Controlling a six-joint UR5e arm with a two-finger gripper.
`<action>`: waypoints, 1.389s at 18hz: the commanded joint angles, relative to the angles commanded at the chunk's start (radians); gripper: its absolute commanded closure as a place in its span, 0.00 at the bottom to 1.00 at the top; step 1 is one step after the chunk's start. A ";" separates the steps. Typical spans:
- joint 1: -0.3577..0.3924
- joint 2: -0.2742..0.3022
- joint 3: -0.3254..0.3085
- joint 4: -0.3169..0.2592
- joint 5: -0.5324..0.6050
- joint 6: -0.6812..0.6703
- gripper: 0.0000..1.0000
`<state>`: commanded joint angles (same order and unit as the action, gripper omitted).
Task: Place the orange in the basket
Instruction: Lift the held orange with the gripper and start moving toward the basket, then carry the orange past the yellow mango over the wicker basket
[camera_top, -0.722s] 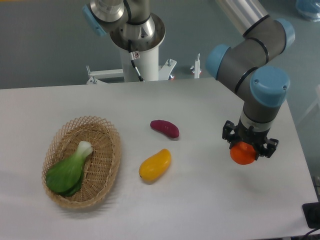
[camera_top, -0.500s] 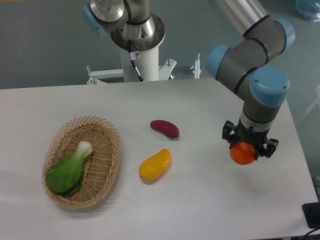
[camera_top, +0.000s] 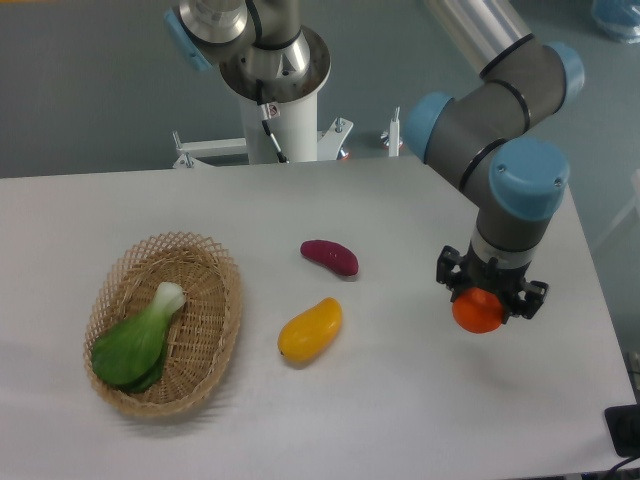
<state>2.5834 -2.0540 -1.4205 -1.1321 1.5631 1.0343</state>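
though far from basket (camera_top: 225, 330) — orange (camera_top: 478, 312) inside gripper (camera_top: 484, 300)

White table (camera_top: 330, 420), grey-green floor (camera_top: 90, 90)

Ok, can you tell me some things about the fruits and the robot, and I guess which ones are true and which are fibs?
1. The gripper is holding the orange. True.
2. The orange is already inside the basket. False: it is at the right side of the table, far from the basket on the left.
3. A green leafy vegetable lies in the basket. True.
4. The yellow fruit is in the basket too. False: it lies on the table, to the right of the basket.
5. The purple vegetable is touching the yellow fruit. False: there is bare table between them.
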 joint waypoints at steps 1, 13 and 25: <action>-0.015 -0.002 0.000 0.002 0.000 -0.019 0.32; -0.256 0.023 -0.035 0.008 0.000 -0.272 0.33; -0.535 0.048 -0.084 0.014 -0.005 -0.379 0.33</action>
<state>2.0480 -2.0064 -1.5048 -1.1183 1.5585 0.6550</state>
